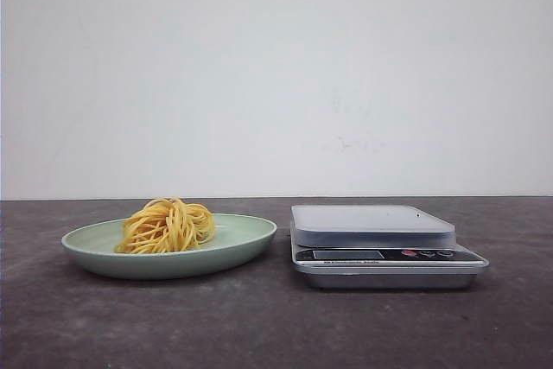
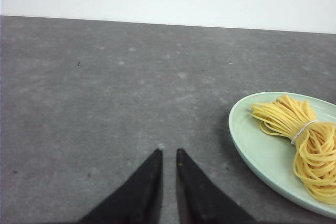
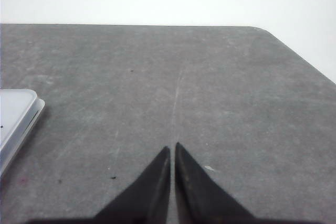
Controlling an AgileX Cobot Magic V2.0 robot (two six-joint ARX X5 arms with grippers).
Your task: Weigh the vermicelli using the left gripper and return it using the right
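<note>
A yellow vermicelli bundle [image 1: 167,225] lies on a pale green plate [image 1: 246,244] at the left of the dark table. A grey kitchen scale [image 1: 371,224] stands to its right with nothing on its platform. Neither gripper shows in the front view. In the left wrist view my left gripper [image 2: 168,151] is shut and empty over bare table, beside the plate [image 2: 252,145]; the vermicelli [image 2: 304,140] has a white band round it. In the right wrist view my right gripper [image 3: 172,146] is shut and empty, with a corner of the scale [image 3: 16,114] off to one side.
A white wall stands behind the table. The table's far right corner [image 3: 262,29] shows in the right wrist view.
</note>
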